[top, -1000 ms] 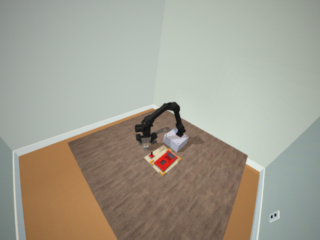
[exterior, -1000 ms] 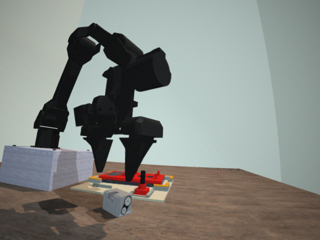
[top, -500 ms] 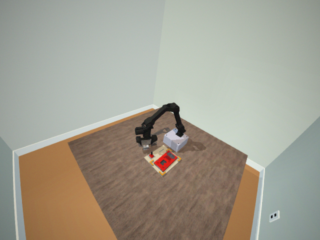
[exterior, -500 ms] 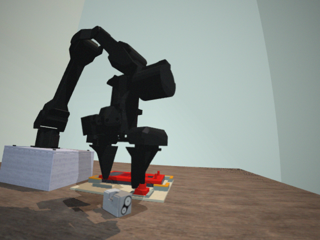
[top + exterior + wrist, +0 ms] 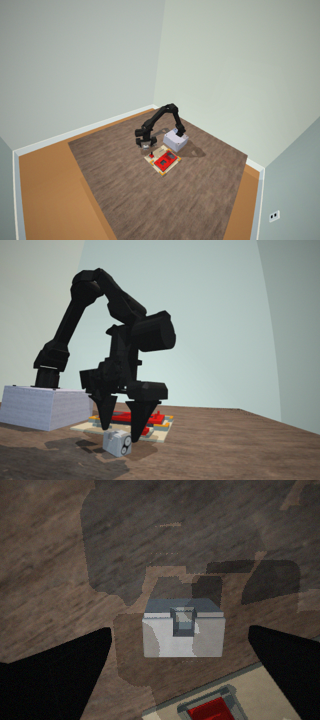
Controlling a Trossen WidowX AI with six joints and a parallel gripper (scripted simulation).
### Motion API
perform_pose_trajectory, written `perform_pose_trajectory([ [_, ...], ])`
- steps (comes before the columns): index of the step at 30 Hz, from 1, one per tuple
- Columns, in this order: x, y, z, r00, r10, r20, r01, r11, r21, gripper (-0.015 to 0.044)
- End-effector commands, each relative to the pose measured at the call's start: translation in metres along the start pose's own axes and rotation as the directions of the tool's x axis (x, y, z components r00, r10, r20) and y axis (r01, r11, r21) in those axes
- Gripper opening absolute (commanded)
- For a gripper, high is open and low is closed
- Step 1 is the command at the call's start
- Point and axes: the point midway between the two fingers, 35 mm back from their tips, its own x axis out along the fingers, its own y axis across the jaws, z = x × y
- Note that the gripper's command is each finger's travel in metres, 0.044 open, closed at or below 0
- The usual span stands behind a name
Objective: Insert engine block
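Observation:
The grey engine block stands on the table beside the board, its slot facing up and showing in the wrist view. Two ringed circles mark one side in the exterior view. My gripper is open and empty. It points down over the block, one fingertip to each side in the wrist view with gaps, tips near the height of its top. The red car body lies on the board with dark openings in its top. Its rib cannot be made out.
The cream board has orange-topped corner brackets around the car body. A small red part with a black post sits at the board's block side, close to my fingers. The arm's pale base box stands behind.

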Motion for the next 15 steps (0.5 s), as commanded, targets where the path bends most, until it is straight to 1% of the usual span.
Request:
perform_pose_trajectory([
  [1, 0.0085, -0.0013, 0.0006, 1.000, -0.005, 0.003, 0.005, 1.000, 0.004, 0.0440],
  [8, 0.0173, -0.0018, 0.0006, 1.000, -0.005, 0.003, 0.005, 1.000, 0.004, 0.0440],
  [15, 0.0173, -0.0018, 0.0006, 1.000, -0.005, 0.003, 0.005, 1.000, 0.004, 0.0256],
])
